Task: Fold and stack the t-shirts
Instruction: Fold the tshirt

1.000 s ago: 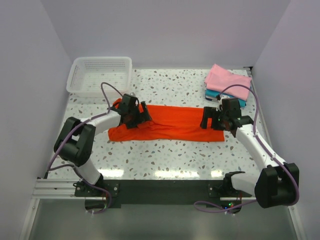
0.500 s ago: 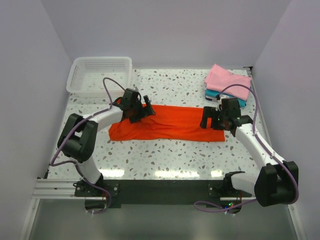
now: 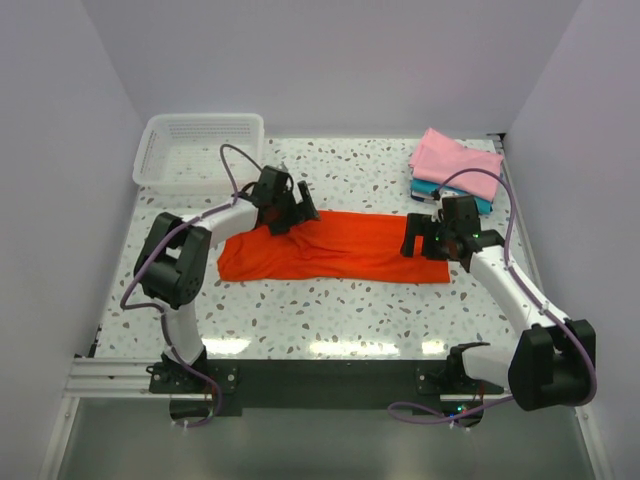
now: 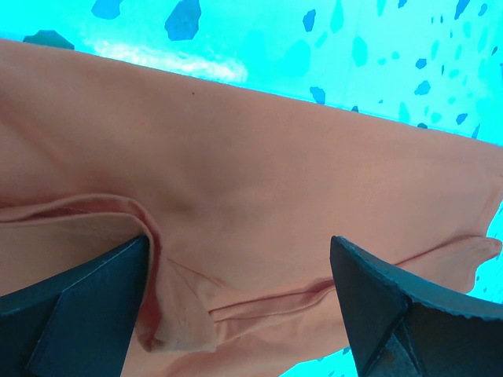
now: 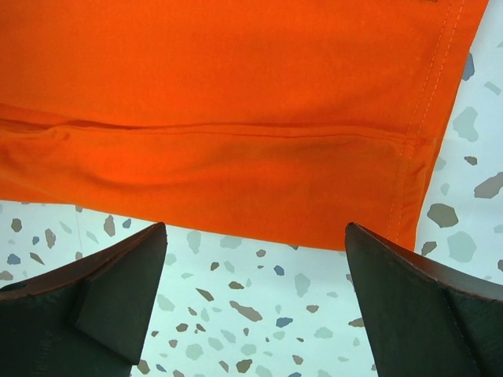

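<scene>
The orange-red t-shirt [image 3: 330, 250] lies folded into a long strip across the middle of the table. My left gripper [image 3: 295, 208] is open over the strip's far left part; in the left wrist view [image 4: 236, 306] a cloth fold [image 4: 169, 306] sits between its fingers. My right gripper [image 3: 420, 240] is open at the strip's right end; in the right wrist view [image 5: 255, 294] it hovers over bare table just off the shirt's edge [image 5: 236, 118]. The pink t-shirt [image 3: 452, 160] lies folded on the teal t-shirt [image 3: 428, 188] at the back right.
A white mesh basket [image 3: 198, 150] stands at the back left corner. The walls enclose the speckled table [image 3: 340, 310] on three sides. The stack of shirts is close behind my right arm.
My left gripper has moved to the right and farther back along the shirt's top edge. The shirt's left end now lies uncovered. My right arm has barely moved.
</scene>
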Robot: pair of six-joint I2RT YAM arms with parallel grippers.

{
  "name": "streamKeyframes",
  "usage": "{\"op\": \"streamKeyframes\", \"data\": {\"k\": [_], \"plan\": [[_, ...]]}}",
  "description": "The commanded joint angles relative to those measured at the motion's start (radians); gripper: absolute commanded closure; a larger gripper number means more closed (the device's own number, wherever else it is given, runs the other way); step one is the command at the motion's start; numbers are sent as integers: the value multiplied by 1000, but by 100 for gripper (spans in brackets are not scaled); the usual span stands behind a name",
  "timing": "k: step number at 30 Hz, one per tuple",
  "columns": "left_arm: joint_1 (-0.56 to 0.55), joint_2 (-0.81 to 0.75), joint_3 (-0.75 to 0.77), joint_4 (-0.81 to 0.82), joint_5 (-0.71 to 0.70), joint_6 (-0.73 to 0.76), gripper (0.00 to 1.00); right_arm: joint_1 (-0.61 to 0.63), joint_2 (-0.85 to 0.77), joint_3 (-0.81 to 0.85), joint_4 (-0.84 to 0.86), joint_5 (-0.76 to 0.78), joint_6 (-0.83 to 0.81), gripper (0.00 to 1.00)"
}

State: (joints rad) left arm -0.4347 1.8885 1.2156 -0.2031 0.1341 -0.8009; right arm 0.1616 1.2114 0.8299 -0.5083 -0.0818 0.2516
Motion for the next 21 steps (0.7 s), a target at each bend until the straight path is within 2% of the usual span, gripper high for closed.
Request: {"op": "streamKeyframes", "data": {"k": [1,8,15,21], "plan": [[-9,3,62,2,-19,12,0,-2,13,14,14,19,-14,1],[-18,23,122,-87,-111,14,0,-2,11,14,10,28,-12,1],[-26,4,145,-123,-126,23,0,-2,13,12,7,33,-11,1],[-53,-104,55,-124,-172,2,0,-2,11,29,11,27,-2,1]]}}
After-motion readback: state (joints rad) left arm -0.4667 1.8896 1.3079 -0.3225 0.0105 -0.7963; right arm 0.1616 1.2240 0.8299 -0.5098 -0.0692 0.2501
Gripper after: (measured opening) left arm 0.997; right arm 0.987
